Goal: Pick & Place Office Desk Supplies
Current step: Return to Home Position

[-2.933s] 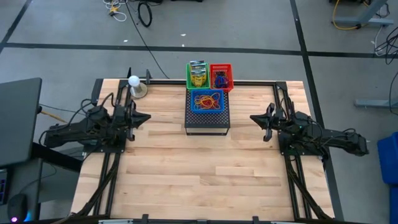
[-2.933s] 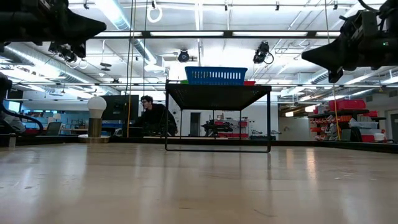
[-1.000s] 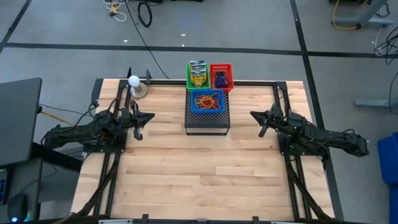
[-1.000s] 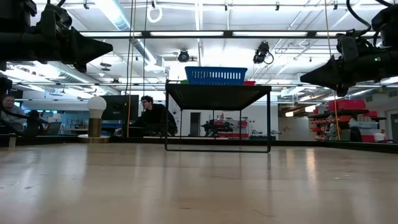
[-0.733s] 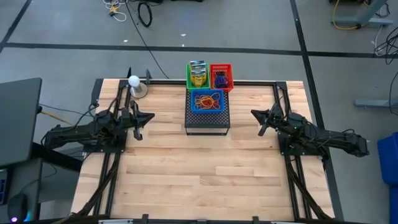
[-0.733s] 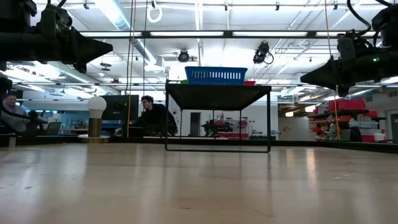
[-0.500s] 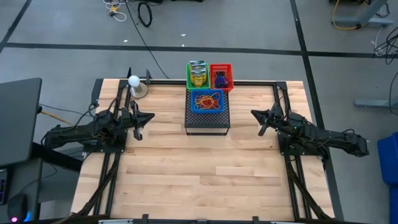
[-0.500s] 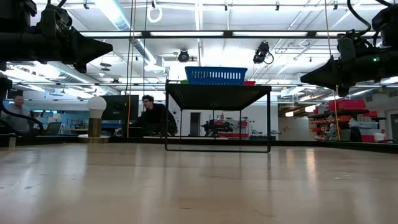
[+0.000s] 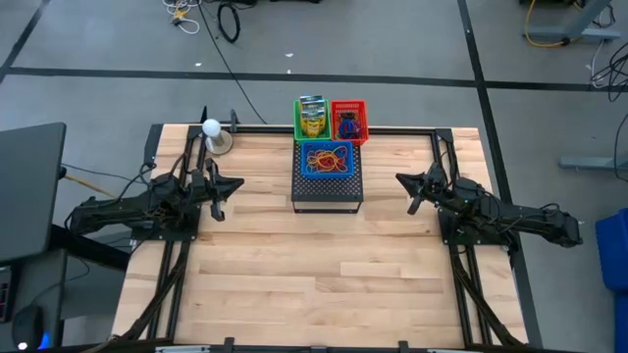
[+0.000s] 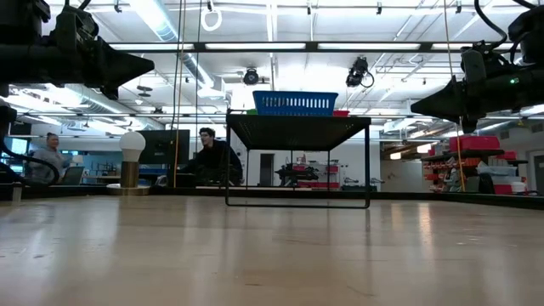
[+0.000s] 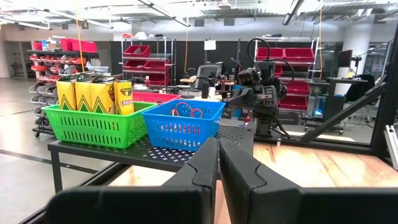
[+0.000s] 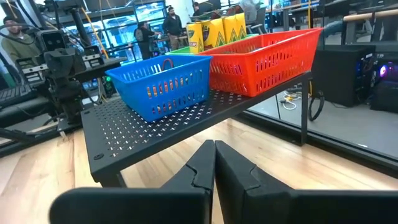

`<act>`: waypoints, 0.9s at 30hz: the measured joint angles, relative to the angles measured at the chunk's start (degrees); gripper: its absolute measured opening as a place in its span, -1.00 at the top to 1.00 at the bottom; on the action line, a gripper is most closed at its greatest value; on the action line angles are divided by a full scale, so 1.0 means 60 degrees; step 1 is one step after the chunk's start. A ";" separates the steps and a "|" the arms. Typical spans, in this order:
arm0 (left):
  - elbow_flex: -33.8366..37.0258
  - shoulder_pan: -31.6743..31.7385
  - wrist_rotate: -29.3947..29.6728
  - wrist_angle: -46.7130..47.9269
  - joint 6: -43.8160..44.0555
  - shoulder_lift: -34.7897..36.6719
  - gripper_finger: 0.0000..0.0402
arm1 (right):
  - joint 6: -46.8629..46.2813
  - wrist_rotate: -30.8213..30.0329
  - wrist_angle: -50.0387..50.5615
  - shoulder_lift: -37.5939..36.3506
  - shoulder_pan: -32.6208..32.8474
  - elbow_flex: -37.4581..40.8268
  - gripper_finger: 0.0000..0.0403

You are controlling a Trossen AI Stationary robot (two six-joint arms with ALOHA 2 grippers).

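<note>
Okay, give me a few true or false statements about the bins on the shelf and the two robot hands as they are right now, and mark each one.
1. The blue bin stands on the black shelf. True.
2. The left hand is holding a rubber band. False: it is shut with nothing in it, out to the shelf's left.
3. The green bin holds yellow and green printed boxes. True.
4. The red bin is empty. False: the high view shows small coloured items inside it.
5. The right hand hangs over the blue bin. False: it is shut and out to the shelf's right.
</note>
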State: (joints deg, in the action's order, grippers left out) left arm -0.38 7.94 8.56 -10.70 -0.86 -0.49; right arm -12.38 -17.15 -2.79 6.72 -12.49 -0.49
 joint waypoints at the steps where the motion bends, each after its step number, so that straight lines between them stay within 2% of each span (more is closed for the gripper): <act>1: 0.0000 0.0000 0.0000 0.0000 0.0000 0.0000 0.88 | 0.0000 0.0000 0.0000 0.0000 0.0000 0.0000 0.91; 27: 0.0000 0.0000 0.0144 0.0082 0.0073 -0.0006 0.88 | 0.0040 -0.0004 0.0000 0.0004 0.0000 0.0000 0.91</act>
State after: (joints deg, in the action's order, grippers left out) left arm -0.38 7.94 9.42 -10.21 -0.43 -0.53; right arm -12.14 -17.17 -2.79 6.74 -12.49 -0.49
